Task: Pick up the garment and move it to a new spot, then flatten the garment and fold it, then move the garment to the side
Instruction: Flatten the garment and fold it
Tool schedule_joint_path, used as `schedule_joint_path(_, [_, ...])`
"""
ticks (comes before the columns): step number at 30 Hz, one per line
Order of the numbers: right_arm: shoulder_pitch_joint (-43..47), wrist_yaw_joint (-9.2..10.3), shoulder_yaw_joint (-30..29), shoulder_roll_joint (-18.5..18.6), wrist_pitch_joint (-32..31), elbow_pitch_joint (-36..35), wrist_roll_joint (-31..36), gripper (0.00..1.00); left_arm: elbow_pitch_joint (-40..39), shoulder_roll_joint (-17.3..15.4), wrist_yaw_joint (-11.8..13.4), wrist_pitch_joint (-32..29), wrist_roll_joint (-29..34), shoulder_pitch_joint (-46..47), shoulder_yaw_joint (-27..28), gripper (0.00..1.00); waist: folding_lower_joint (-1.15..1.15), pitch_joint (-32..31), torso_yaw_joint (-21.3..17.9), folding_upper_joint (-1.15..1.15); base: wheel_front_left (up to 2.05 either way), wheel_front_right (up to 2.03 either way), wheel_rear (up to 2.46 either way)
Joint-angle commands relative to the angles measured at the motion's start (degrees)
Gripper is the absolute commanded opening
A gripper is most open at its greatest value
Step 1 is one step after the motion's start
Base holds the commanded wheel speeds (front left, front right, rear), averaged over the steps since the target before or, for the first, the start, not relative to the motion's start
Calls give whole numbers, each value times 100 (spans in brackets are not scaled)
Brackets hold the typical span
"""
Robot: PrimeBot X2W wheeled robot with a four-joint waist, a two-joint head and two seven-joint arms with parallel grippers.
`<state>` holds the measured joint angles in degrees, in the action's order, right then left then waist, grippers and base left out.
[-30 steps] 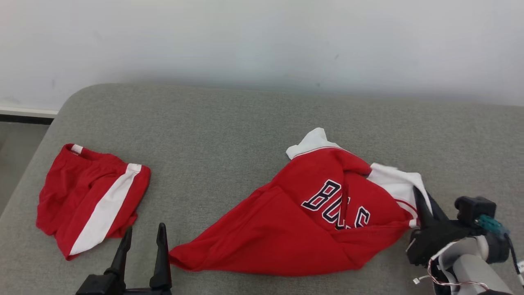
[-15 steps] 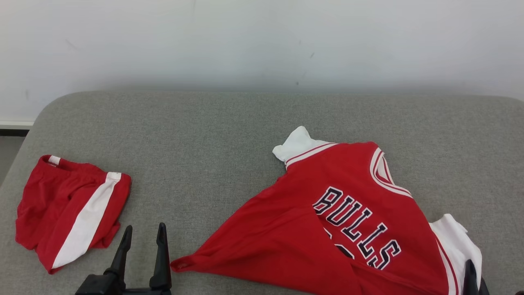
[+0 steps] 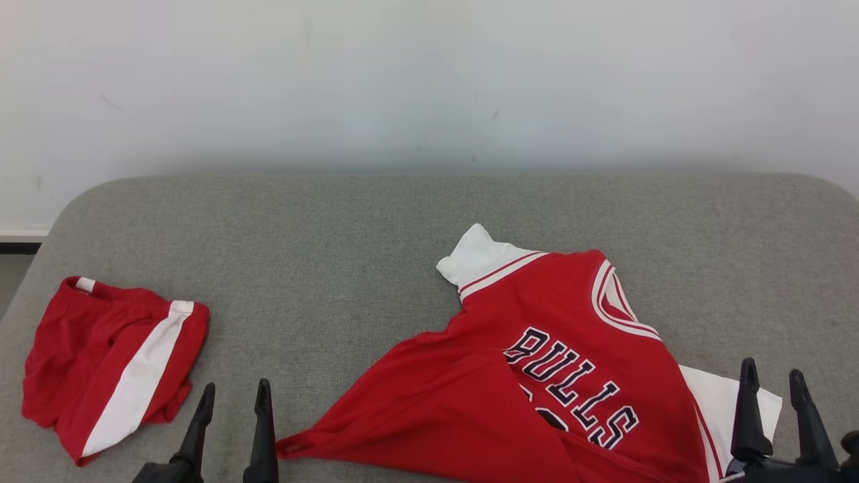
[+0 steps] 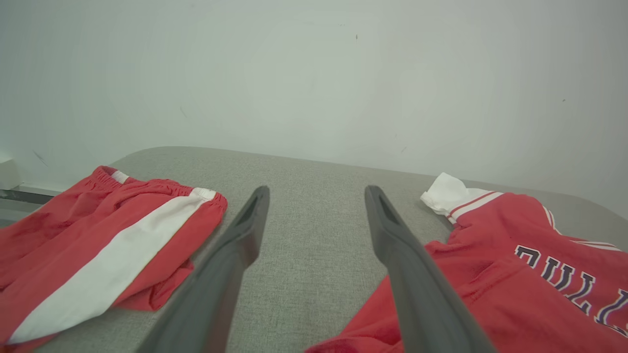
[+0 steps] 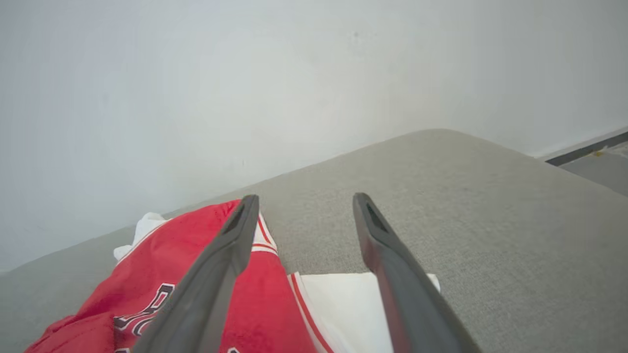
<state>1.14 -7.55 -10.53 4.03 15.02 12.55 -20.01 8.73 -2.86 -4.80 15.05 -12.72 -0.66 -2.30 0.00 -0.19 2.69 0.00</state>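
The garment [image 3: 523,376] is a red jersey with white sleeves and dark "BULLS" lettering, lying partly spread on the grey cushion [image 3: 335,255] at centre right. It also shows in the left wrist view as the jersey [image 4: 515,284] and in the right wrist view as the jersey [image 5: 162,274]. My right gripper [image 3: 770,379] stands open at the lower right, over the jersey's white sleeve [image 5: 343,304], holding nothing. My left gripper [image 3: 235,396] is open at the lower left, just left of the jersey's hem corner, with nothing between its fingers [image 4: 240,245].
Red shorts [image 3: 107,362] with a white stripe lie crumpled at the cushion's left end, also seen as the shorts [image 4: 98,245] in the left wrist view. A white wall [image 3: 429,80] stands behind. The cushion's rounded edges fall off at left and right, with floor [image 5: 598,166] beyond.
The right gripper has let go of the jersey sleeve and opened, now standing upright at the lower right. The jersey went from bunched to spread with its lettering showing. The camera has shifted.
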Motion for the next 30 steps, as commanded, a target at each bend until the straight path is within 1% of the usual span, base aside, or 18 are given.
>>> schedule_joint_path(1, [-5,11,113,51,14,-109,96,100,-15,-3,-5,20,48,-68,10,100,0,-46,-16,0,0,0,0])
schedule_joint_path(7, [27,11,550,158,13,-365,207,100,-20,-3,-19,20,76,-120,9,100,0,-108,2,0,0,0,0])
schedule_joint_path(15, [46,11,892,228,6,-149,235,100,-21,-3,-34,20,75,-123,27,100,0,-119,89,0,0,0,0])
schedule_joint_path(20, [-441,11,1085,512,-239,195,240,100,-9,-4,-44,20,60,-58,-12,100,0,-46,170,0,0,0,0])
schedule_joint_path(25, [-1253,11,1296,851,-554,666,146,100,9,-3,-56,20,11,59,-76,100,0,123,349,0,0,0,0])
schedule_joint_path(30, [-2045,11,1463,1195,-845,1348,182,100,33,-3,-31,20,-80,195,-186,100,0,388,608,0,0,0,0])
